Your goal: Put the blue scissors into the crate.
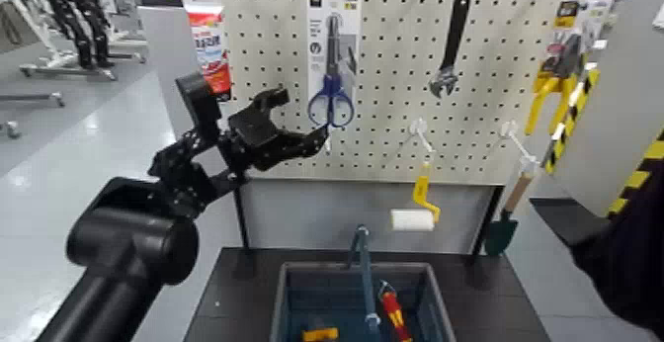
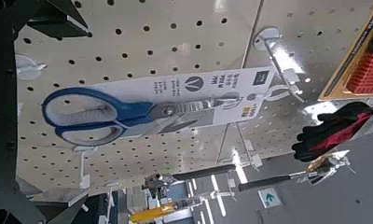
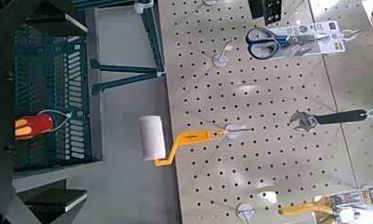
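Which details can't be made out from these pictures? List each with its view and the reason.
- Small print on the scissors card: too small in the head view.
- Left part of the red-and-yellow tool's handle: right wrist view, hidden by dark parts at the edge.
- Crate's near side: head view, cut off by the bottom edge.

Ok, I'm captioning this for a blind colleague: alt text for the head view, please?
The robot's open left gripper reaches toward blue-handled scissors on a white card, hung on a pegboard above a grey-blue crate.
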